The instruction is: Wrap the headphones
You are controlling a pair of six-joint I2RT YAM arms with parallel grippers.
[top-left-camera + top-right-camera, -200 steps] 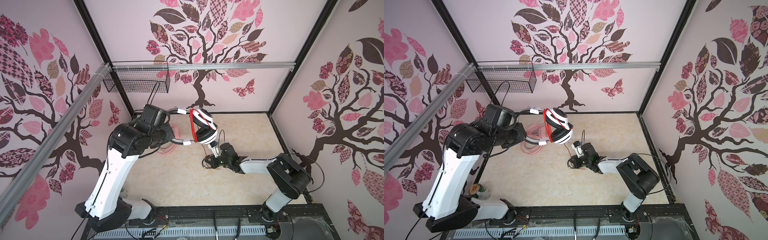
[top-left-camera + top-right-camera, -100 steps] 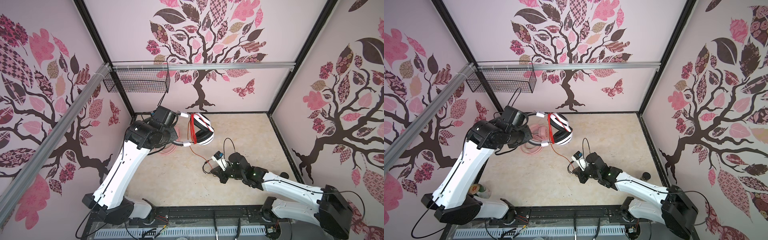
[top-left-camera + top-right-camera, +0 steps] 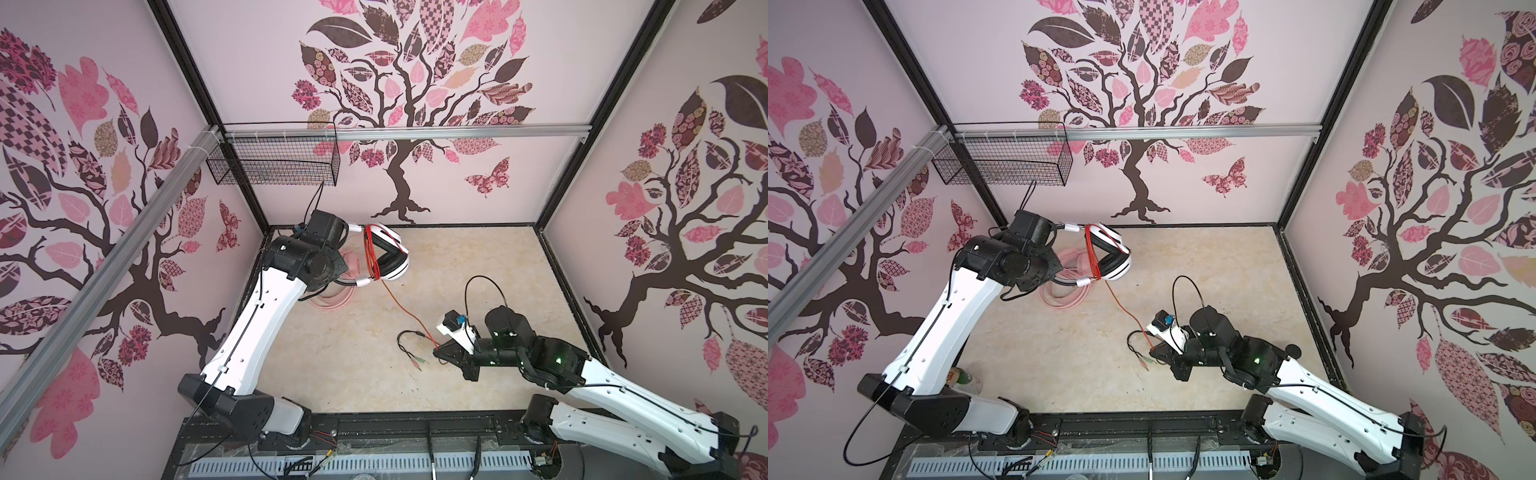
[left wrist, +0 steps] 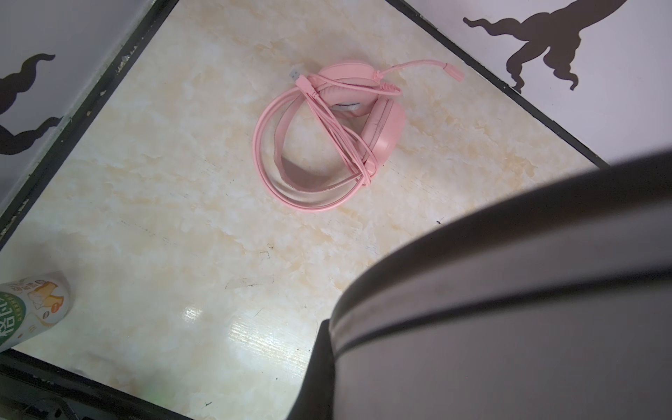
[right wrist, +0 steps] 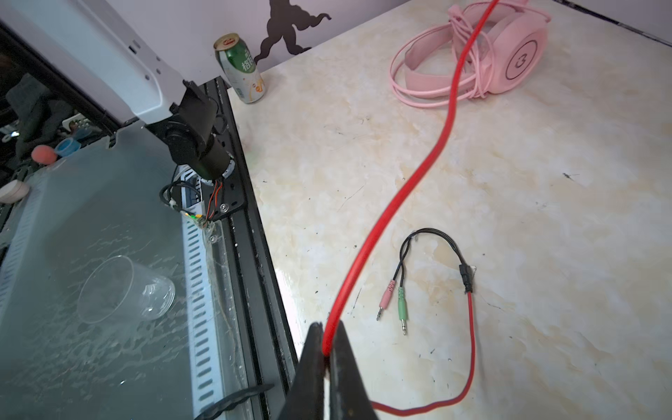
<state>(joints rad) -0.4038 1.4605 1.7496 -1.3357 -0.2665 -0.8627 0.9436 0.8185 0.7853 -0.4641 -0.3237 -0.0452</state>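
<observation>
Glossy beige marble-look tabletop [image 3: 353,374], tree-patterned walls [image 3: 457,83]. Versus one second ago: the right gripper [image 5: 325,349] has drawn away from the white-and-black headset [image 3: 390,257], and a straight run of orange-red cable [image 5: 394,202] now spans the gap. Its jaws pinch that smooth round cable; pink and green jack plugs [image 5: 400,300] lie just beside them. The left gripper [image 3: 337,266], clamped on the padded headband [image 4: 509,291], holds that headset aloft, with cable coils wound across it. Below it lies the matte pink headset [image 4: 327,138], cable-wrapped.
</observation>
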